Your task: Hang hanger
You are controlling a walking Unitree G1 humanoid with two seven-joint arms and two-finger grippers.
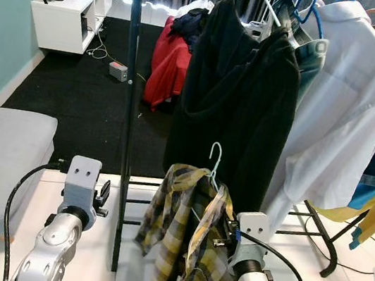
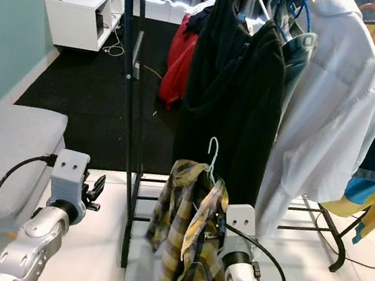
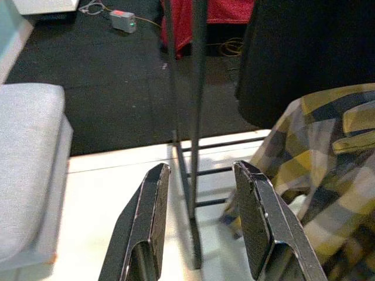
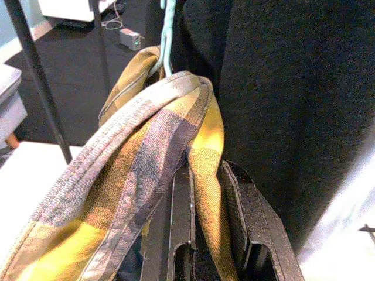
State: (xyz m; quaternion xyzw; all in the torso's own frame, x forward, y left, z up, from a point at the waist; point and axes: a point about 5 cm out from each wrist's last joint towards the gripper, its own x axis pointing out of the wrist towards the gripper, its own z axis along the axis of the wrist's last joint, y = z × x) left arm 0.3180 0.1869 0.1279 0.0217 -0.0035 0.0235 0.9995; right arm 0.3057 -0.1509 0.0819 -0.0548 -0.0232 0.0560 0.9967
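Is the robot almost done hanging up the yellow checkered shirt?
Not yet. Done: the plaid shirt is on its light blue hanger. In hand: the right end effector grips it, held low. Left: hooking it on the clothes rack above.

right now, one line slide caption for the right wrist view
Right gripper clamps the yellow plaid shirt on its light blue hanger.

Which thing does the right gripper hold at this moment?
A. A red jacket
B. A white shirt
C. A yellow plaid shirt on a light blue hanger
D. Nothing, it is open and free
C. The right gripper is shut on the yellow plaid shirt, and the light blue hanger stands up out of its collar, not yet on the rack.
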